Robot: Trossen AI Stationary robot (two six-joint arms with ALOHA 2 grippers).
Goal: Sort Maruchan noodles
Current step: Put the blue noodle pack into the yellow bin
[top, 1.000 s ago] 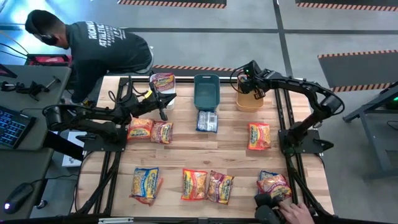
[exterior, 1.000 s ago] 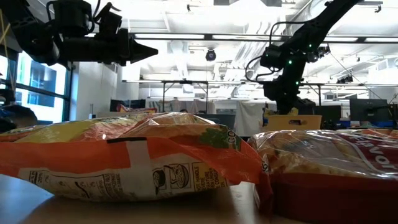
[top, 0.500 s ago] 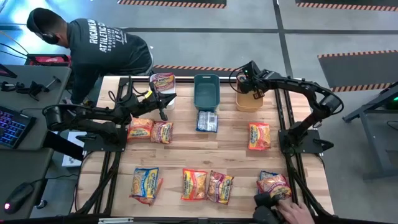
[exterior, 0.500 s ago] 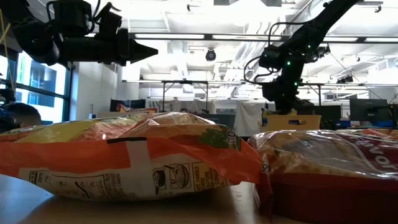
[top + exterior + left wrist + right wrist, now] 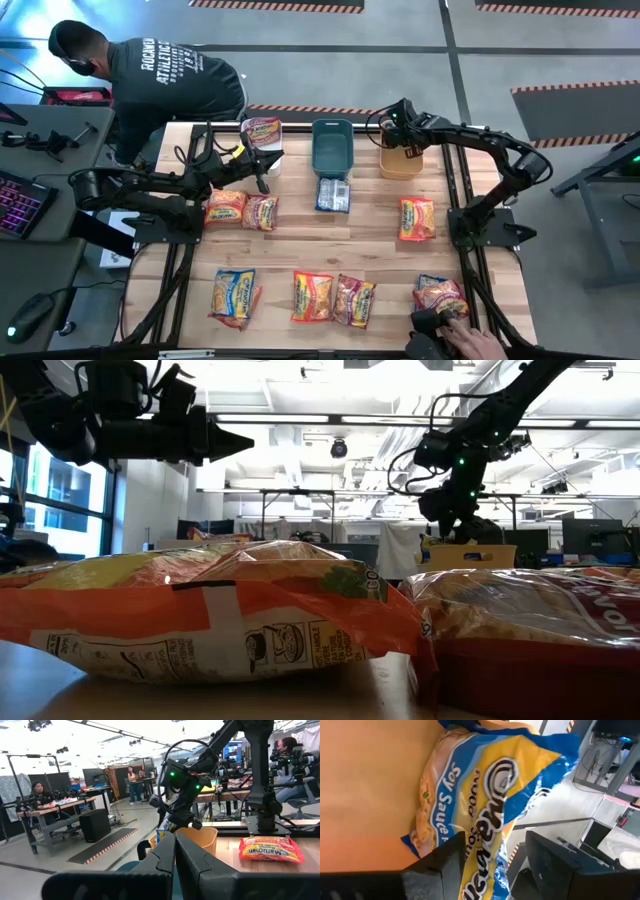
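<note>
Right pincer [image 5: 408,148] hangs over the orange bin [image 5: 402,165], fingers parted around a blue-and-yellow packet [image 5: 485,805]. Left pincer [image 5: 262,180] hovers closed, empty.

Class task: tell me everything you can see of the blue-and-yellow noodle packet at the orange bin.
The blue-and-yellow noodle packet is crinkly plastic printed "Soy Sauce", pale noodles showing through. It lies tilted against the inner wall of the orange bin, at the table's far edge. The right gripper is just above it, fingers parted either side; contact cannot be told.
</note>
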